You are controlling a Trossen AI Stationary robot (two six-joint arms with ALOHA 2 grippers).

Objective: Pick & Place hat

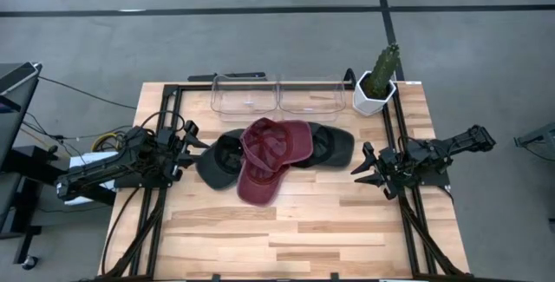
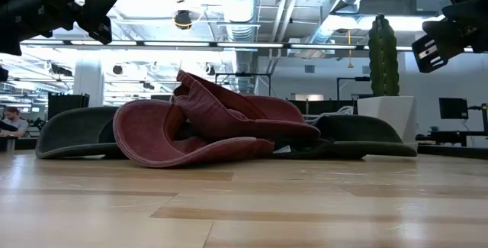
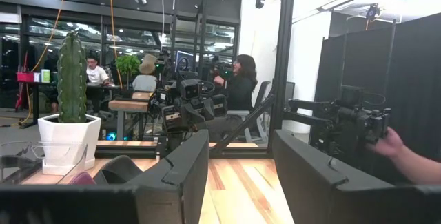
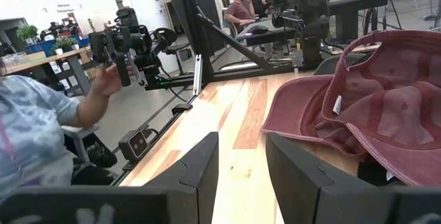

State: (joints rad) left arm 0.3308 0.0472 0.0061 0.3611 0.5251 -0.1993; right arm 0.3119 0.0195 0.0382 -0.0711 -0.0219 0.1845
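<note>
Left pincer [image 1: 192, 141] hovering near the bench's [image 1: 347, 239] left edge, fingers apart, clamped on nothing. Right pincer [image 1: 368, 167] hovering near the right edge, likewise apart and empty. Between them, toward the far edge: maroon hats [image 1: 270, 159] heaped over dark hats [image 1: 217, 159], touching. Beyond, two clear bins [image 1: 277, 95]; potted cactus [image 1: 379, 78] at the far right corner.

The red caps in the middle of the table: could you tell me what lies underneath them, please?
Two dark caps stick out from under the red caps, one on each side. Their covered parts, and anything else beneath, cannot be seen.

High view straight down; low view table-level; both share maroon hat [image 1: 270, 156]; wrist views face inward.
</note>
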